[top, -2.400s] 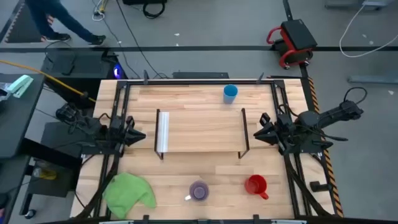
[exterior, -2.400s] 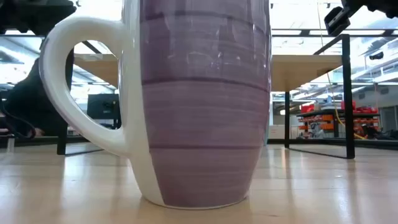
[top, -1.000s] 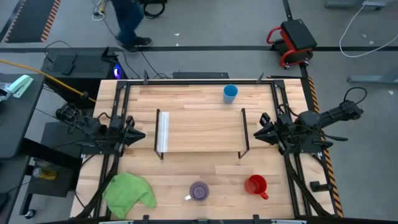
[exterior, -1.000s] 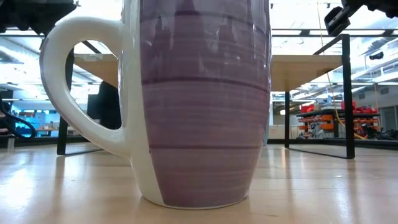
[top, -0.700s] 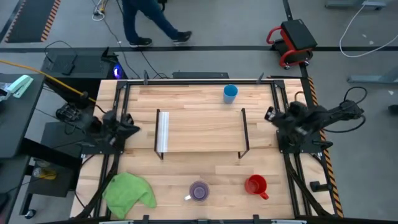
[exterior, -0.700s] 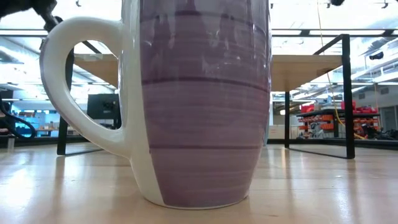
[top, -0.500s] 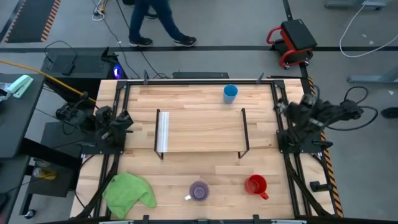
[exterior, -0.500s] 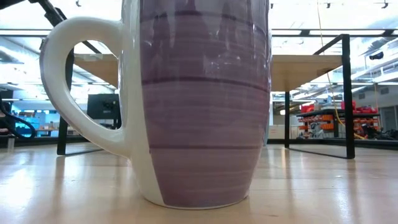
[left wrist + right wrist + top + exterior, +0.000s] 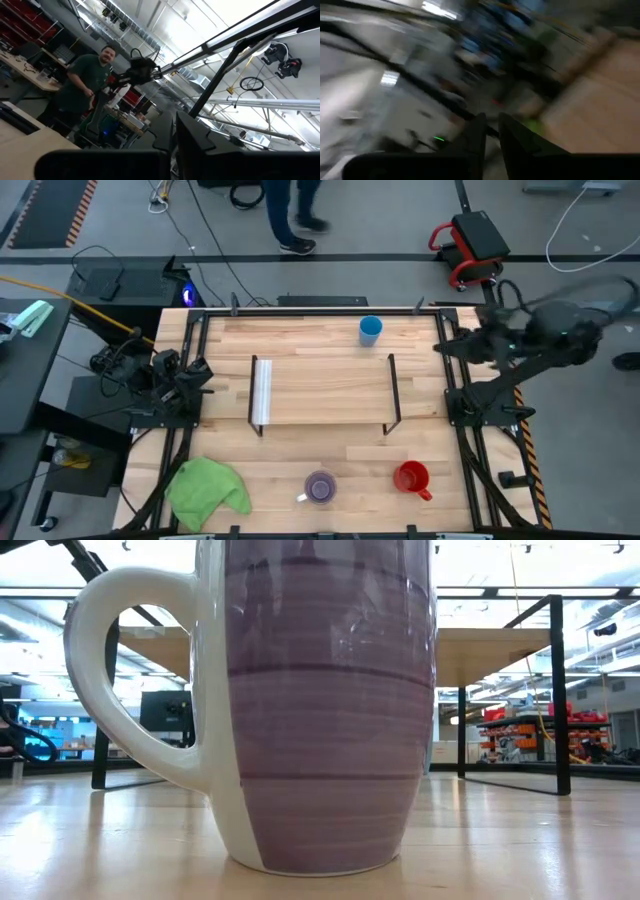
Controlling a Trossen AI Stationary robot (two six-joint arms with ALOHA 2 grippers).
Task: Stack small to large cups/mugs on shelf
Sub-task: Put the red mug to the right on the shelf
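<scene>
The light-wood shelf (image 9: 325, 392) stands in the table's middle with nothing on it. The light-blue cup (image 9: 370, 330) stands upright behind it near the far edge. The purple mug (image 9: 320, 486) with its white handle (image 9: 130, 680) stands on its base near the front edge, filling the low view. The red mug (image 9: 411, 478) stands to its right. My left gripper (image 9: 203, 376) is shut at the table's left edge, pointing upward. My right gripper (image 9: 441, 347) is slightly open, raised near the table's far right corner. Both are far from the cups.
A green cloth (image 9: 207, 490) lies at the front left corner. Black frame rails run along the table's left and right edges. A person walks on the floor beyond the far edge (image 9: 295, 215); another person shows in the left wrist view (image 9: 85, 85).
Both arms have risen from their resting places beside the shelf. My left gripper has drawn back toward the table's left edge and tipped upward. My right arm has risen and swung toward the far right corner, moving fast. The cups and the shelf have not moved.
</scene>
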